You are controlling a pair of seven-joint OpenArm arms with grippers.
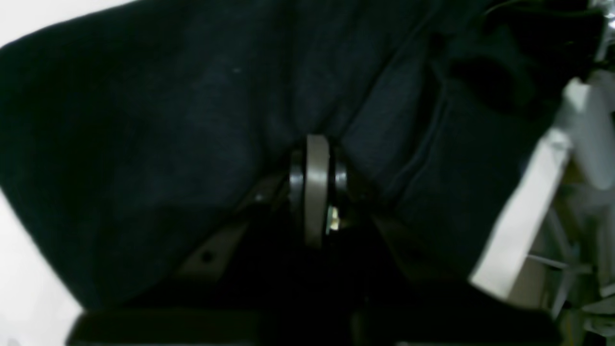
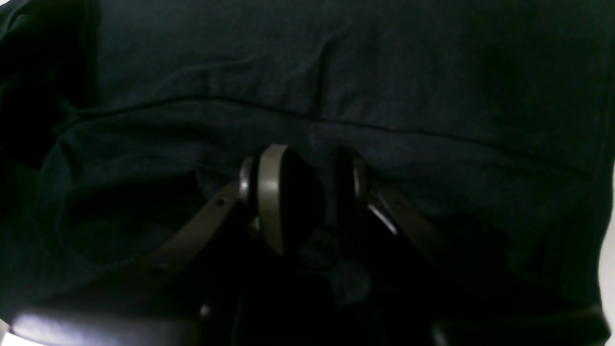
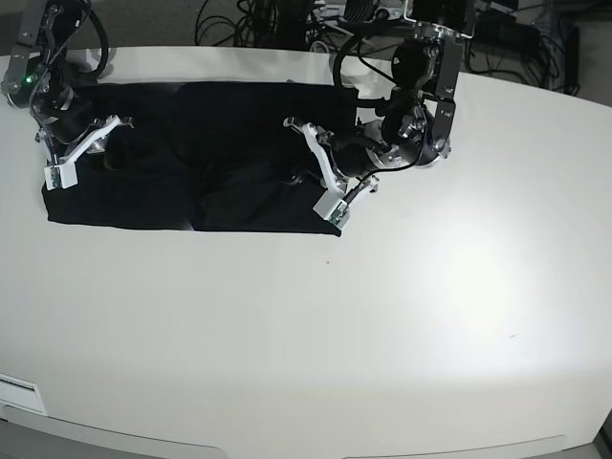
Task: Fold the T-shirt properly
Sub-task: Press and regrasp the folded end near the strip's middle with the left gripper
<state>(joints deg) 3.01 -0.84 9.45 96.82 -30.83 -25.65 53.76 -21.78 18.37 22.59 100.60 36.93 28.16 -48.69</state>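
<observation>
Hovering over both ends of a limp black shirt

We see the T-shirt lying flat at the far side of the table, plain side up, its long axis running across the table from one arm to the other. We judge it light, soft and floppy, so it will sag and crease unless taken at hems or corners. Our left gripper is shut and empty above the cloth at its end. Our right gripper hovers with its jaws apart above the fabric; whether cloth lies between them, we cannot tell.
</observation>
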